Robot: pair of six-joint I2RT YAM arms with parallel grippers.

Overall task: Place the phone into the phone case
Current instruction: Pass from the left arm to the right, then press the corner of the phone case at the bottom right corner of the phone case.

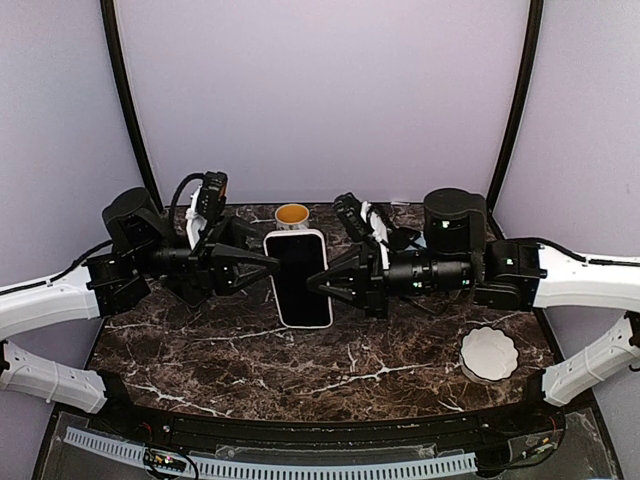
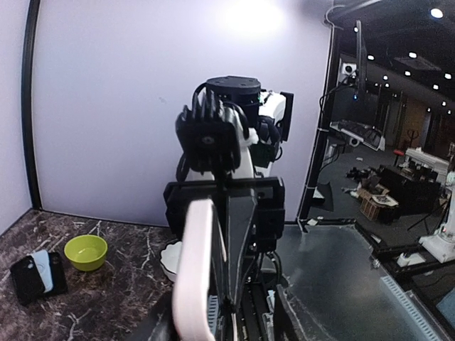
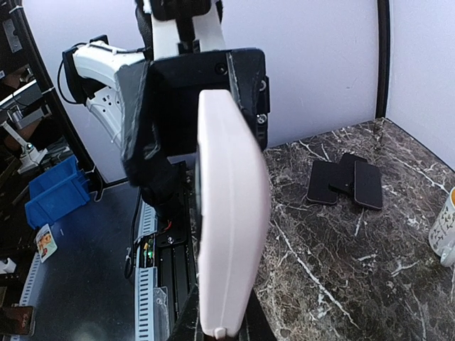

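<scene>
I am watching the phone [image 1: 300, 285], sitting in its white phone case [image 3: 231, 213], hanging between both grippers over the marble table [image 1: 250, 350].
The right gripper [image 1: 312, 283] is pinching its right edge with tips pressed together; I cannot tell whether the left gripper [image 1: 274, 265] is gripping or spread; I am judging that a one-sided pinch risks the slab pivoting and dropping onto hard stone, since the glossy glass face and smooth, round-cornered shell are giving little purchase.
</scene>
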